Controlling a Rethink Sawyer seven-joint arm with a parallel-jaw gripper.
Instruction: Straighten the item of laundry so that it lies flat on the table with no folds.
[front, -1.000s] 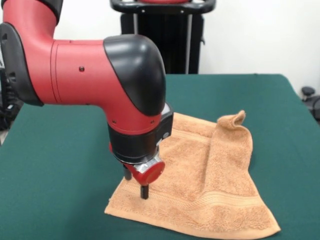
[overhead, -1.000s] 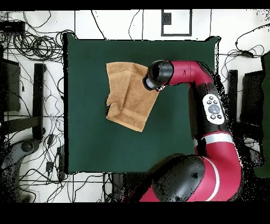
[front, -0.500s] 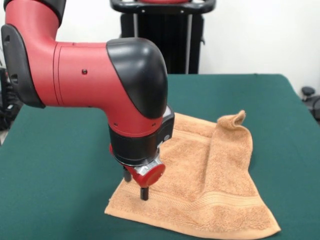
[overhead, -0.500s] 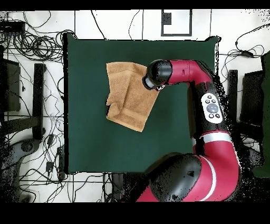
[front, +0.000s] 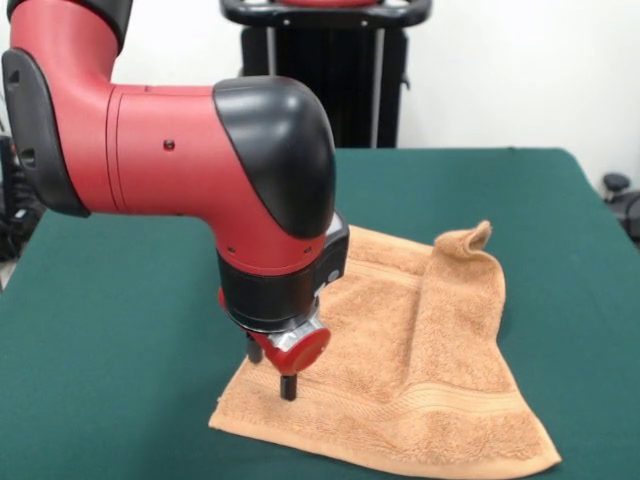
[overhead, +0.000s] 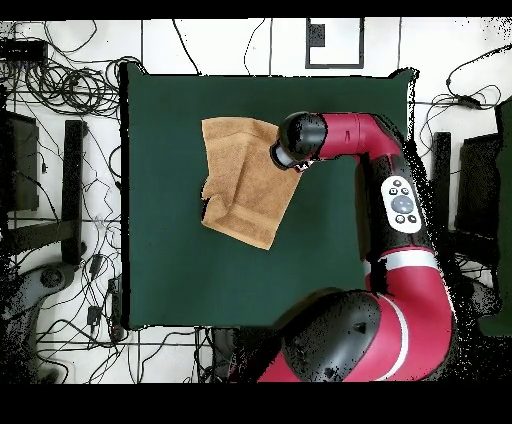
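Observation:
The item of laundry (front: 420, 350) is an orange-tan towel lying on the green table (front: 120, 350). In the front view its right side is folded over, with one corner (front: 472, 238) standing up. A woven stripe runs near its front edge. My gripper (front: 282, 378) points down onto the towel's left front corner and touches the cloth there. In the overhead view the towel (overhead: 245, 180) lies in the upper middle of the table (overhead: 200, 280), and the arm's wrist (overhead: 298, 140) covers the towel's right corner and hides the gripper.
A black stand (front: 325, 70) rises behind the table's far edge. Cables (overhead: 60, 80) lie on the floor to the left in the overhead view, and dark equipment (overhead: 480, 170) stands to the right. Wide green surface surrounds the towel.
The arm shifted slightly to the right in the front view one second ago and has held still since. The towel has not moved.

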